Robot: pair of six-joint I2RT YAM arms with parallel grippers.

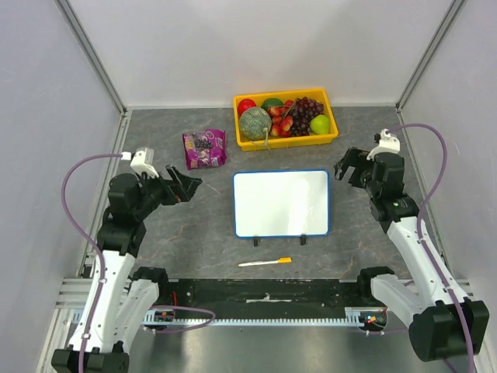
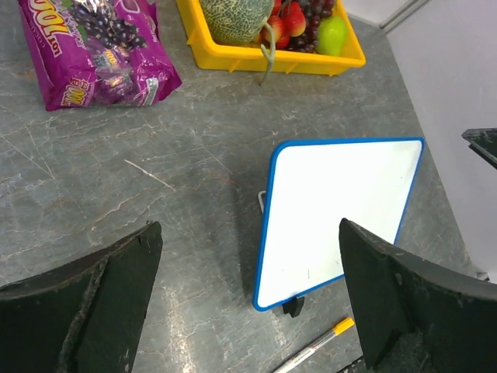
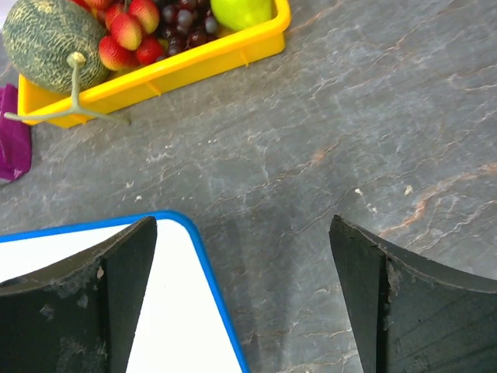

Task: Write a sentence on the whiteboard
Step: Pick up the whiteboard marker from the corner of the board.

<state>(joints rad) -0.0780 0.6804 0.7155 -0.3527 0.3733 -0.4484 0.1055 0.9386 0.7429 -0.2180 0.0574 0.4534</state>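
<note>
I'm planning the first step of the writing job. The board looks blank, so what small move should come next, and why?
Probably swing the left end effector toward the marker lying on the robot's side of the whiteboard. The board is blank, and the right end effector is likewise open and empty.

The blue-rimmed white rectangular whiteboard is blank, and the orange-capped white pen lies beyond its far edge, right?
No. The blue-rimmed white rectangular whiteboard is blank, but the orange-capped white pen lies off its near edge, toward the robot; the top external view shows it.
</note>
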